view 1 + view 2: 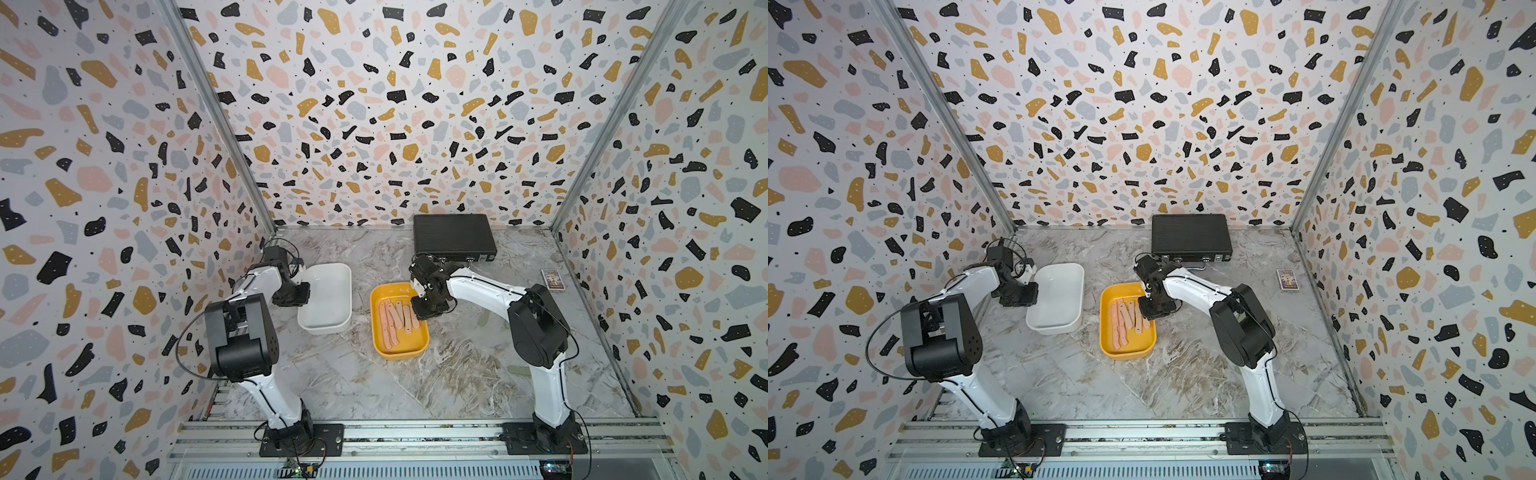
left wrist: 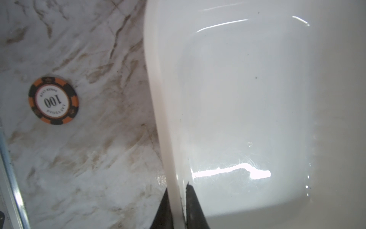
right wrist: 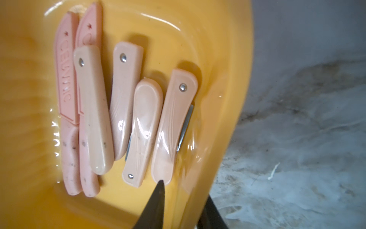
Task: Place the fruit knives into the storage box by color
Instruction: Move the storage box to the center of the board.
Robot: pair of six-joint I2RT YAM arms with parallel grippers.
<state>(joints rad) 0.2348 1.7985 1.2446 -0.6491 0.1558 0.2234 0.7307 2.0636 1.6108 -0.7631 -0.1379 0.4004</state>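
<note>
"Fruit knives (image 3: 126, 95) first: where do they lie?"

"Six pink ones, all inside the mustard-yellow tub (image 1: 411, 343), roughly side by side on its floor, some overlapping. Two are long and sheathed. Four are folded, each with a metal rivet at one end. That tub sits near the middle of the counter (image 1: 415, 395)."

"And the white tub (image 1: 328, 299)?"

"Just beside the yellow one, toward the counter's left edge and slightly nearer the back edge."

"What about the left claw (image 2: 177, 190)?"

"It is clamped on the white tub's rim, on the side facing the left edge. One finger is outside the wall and one inside, with the rim pinched between them."

"And the right claw (image 3: 184, 190)?"

"Narrow, astride the yellow tub's wall on the side facing the right edge. The inner finger (image 3: 156, 206) has its tip at the rounded end of the nearest knife. The outer finger (image 3: 212, 216) is outside the wall. I cannot tell whether the pads actually press the wall."

"Anything else on the counter?"

"A black case (image 1: 455, 237) lies against the back edge, and a small printed card box (image 1: 552, 280) near the right edge. An orange-and-black poker chip (image 2: 53, 100) marked 100 lies between the white tub and the left edge. In a top view two greenish slips (image 1: 482, 321) lie beside the right arm, too faint to name."
</note>
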